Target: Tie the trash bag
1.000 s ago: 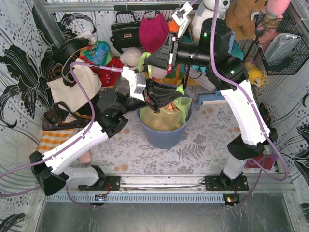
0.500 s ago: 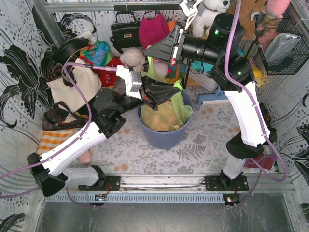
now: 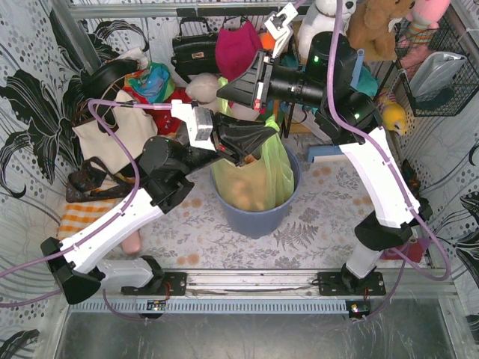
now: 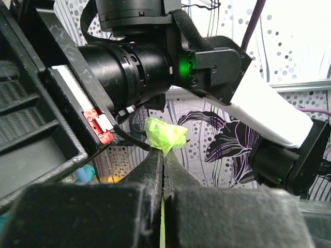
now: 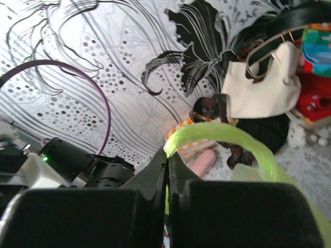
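Observation:
The lime-green trash bag [image 3: 258, 176] hangs stretched upward out of the blue-grey bin [image 3: 254, 217], with tan paper showing through it. My left gripper [image 3: 274, 128] is shut on a bunched strip of the bag's top, which pokes out past its tips in the left wrist view [image 4: 164, 135]. My right gripper [image 3: 223, 88] is shut on another green strip behind and above the bin. That strip arcs away from its closed fingers as a band in the right wrist view [image 5: 227, 133]. The two grippers cross close together above the bin.
Handbags [image 3: 196, 46], a cream tote [image 3: 112, 133], a magenta hat [image 3: 238, 48] and plush toys [image 3: 378, 26] crowd the back wall. A wire basket [image 3: 441, 67] hangs at right. Patterned walls close in on both sides. A striped cloth [image 3: 82, 217] lies at left.
The bag has been pulled up and now hangs taller out of the bin, its mouth drawn narrower. The left arm rose a little; the right gripper swung up, then back down.

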Controlling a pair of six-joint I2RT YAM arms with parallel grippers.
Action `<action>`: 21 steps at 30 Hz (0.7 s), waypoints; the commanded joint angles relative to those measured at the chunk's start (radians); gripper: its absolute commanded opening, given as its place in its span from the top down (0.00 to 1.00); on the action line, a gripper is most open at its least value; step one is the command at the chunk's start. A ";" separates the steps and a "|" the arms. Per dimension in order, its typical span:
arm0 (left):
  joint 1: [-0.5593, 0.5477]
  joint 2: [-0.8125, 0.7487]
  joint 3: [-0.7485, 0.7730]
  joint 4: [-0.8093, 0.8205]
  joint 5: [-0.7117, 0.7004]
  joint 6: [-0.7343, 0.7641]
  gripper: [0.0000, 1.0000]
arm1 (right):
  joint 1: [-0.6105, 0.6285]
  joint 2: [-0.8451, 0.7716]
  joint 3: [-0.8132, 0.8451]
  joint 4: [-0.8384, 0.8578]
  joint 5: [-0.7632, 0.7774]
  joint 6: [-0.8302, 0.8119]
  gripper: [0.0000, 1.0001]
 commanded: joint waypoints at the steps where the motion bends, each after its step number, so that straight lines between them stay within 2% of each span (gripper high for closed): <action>1: 0.003 -0.019 -0.035 0.068 -0.038 0.014 1.00 | 0.004 -0.103 -0.073 0.004 0.087 -0.027 0.95; 5: 0.003 -0.027 -0.052 0.068 -0.037 0.009 1.00 | 0.003 -0.114 -0.079 0.010 0.092 -0.022 0.84; 10: 0.004 -0.052 -0.091 0.068 -0.026 0.000 1.00 | 0.003 -0.107 -0.067 0.024 0.093 -0.013 0.75; 19: 0.003 -0.066 -0.116 0.071 -0.028 -0.010 1.00 | 0.004 -0.077 -0.039 0.014 0.088 -0.004 0.76; 21: 0.003 -0.064 -0.115 0.070 -0.027 -0.011 1.00 | 0.004 -0.077 -0.040 0.016 0.091 -0.004 0.82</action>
